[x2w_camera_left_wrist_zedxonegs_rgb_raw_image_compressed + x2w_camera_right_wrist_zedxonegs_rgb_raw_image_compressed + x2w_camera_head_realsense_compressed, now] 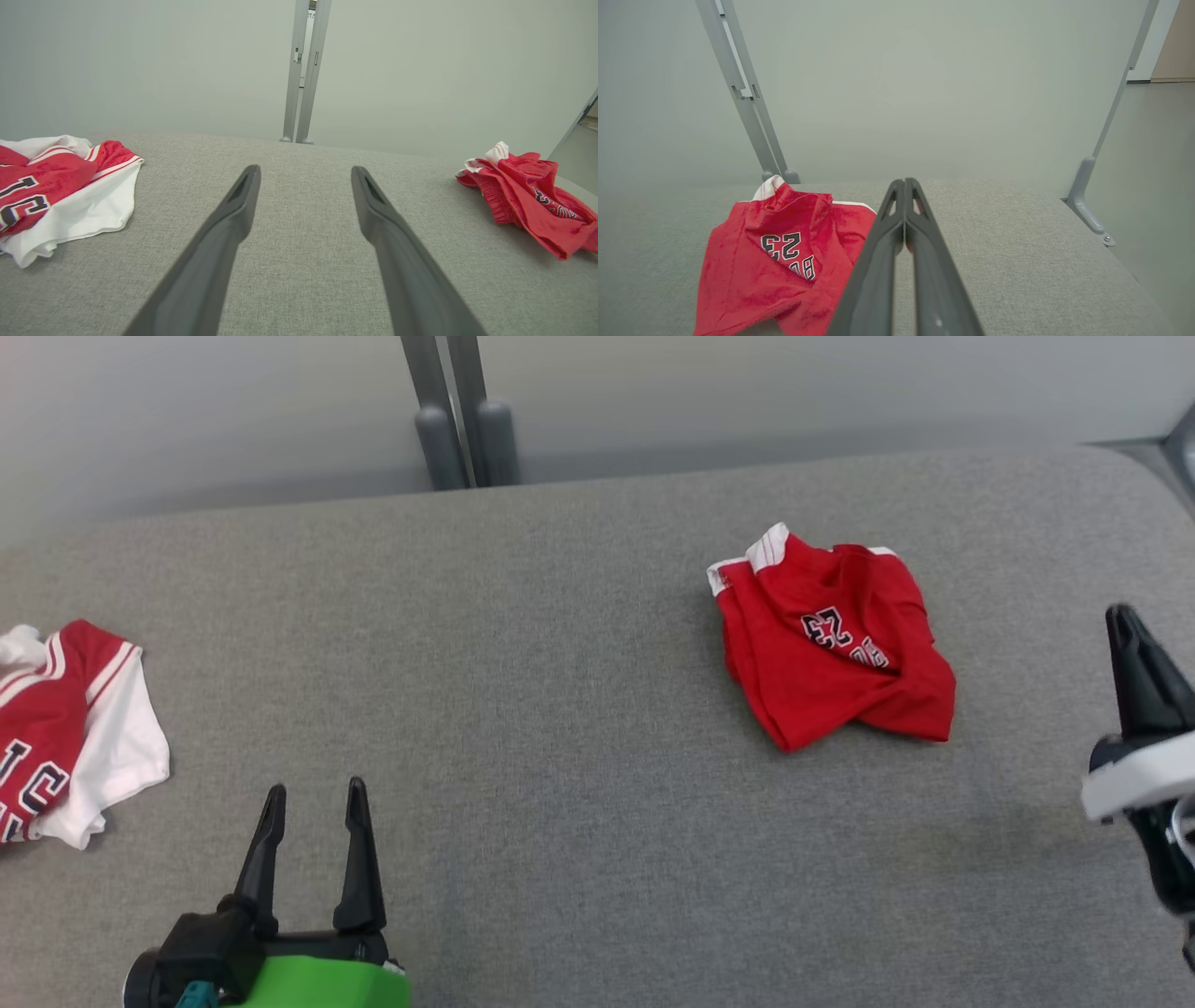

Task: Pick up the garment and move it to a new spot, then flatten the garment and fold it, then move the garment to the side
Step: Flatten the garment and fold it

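On the grey fabric surface (560, 728), right of centre: red shorts (831, 644), crumpled in a loose heap, number print facing up, lying free. Right gripper (1118, 616) is near them at the right edge, fingers pressed together, gripping nothing. Left gripper (316, 795) is low left, fingers spread wide, over bare fabric. Red-and-white jersey (65, 728) is bunched at far left, well apart from the shorts.
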`<state>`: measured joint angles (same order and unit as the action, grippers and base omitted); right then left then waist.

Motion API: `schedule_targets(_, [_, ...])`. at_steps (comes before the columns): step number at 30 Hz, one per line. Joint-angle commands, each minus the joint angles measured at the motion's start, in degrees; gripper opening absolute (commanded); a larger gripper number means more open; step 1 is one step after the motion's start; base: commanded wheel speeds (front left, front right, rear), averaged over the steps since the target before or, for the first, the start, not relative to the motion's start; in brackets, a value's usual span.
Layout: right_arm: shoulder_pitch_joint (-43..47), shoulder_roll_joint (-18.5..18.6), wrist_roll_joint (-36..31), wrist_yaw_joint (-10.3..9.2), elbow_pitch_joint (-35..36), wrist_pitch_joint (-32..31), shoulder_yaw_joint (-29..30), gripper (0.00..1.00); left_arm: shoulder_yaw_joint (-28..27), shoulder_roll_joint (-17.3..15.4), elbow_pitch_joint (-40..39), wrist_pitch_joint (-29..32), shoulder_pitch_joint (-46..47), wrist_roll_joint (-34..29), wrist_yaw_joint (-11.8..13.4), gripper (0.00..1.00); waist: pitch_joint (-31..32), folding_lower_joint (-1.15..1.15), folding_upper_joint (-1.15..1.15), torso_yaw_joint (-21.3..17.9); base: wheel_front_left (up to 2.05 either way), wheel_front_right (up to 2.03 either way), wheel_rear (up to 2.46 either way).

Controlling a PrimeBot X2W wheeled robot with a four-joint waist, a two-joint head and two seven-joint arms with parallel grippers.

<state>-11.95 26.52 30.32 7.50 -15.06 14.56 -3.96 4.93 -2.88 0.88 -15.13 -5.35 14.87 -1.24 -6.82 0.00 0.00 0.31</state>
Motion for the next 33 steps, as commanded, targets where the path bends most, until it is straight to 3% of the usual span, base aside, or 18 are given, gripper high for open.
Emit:
schedule_targets(1, [-3.6, 1.3, -0.3, -0.02, -1.4, -0.6, -1.0, 0.0, 0.4, -0.1, -0.3, 0.0, 2.0, -0.4, -0.4, 1.0, -8.4, 0.0, 0.0, 3.1, 0.0, 0.0, 0.0])
schedule_targets(8, [-17.8, 5.3, 0.6, -0.02, -11.5, -3.7, -9.9, 0.0, 1.9, -0.1, -0.2, 0.0, 5.8, -1.1, -0.9, 1.0, -14.3, 0.0, 0.0, 7.7, 0.0, 0.0, 0.0])
schedule_targets(13, [-24.9, 7.9, 5.0, -0.02, -18.4, -6.4, -18.4, 0.0, 2.8, -0.1, -0.2, 0.0, 6.5, -0.3, -0.5, 1.0, -16.1, 0.0, 0.0, 10.5, 0.0, 0.0, 0.0])
schedule_targets(17, [-27.4, 10.6, 8.3, -0.02, -20.1, -8.1, -23.4, 0.0, 3.3, -0.1, -0.4, 0.0, 6.6, 0.3, -0.2, 1.0, -16.8, 0.0, 0.0, 11.4, 0.0, 0.0, 0.0])
schedule_targets(25, [-29.8, 16.2, 15.7, -0.02, -16.6, -9.7, -33.8, 0.0, 4.2, -0.1, -0.6, 0.0, 7.4, 1.6, 0.9, 1.0, -18.0, 0.0, 0.0, 11.1, 0.0, 0.0, 0.0])
schedule_targets(33, [-31.7, 21.0, 23.7, 0.0, -9.7, -7.2, -43.3, 0.0, 4.3, -0.1, -0.1, 0.0, 7.6, 1.3, 1.3, 1.0, -17.5, 0.0, 0.0, 9.9, 0.0, 0.0, 0.0])
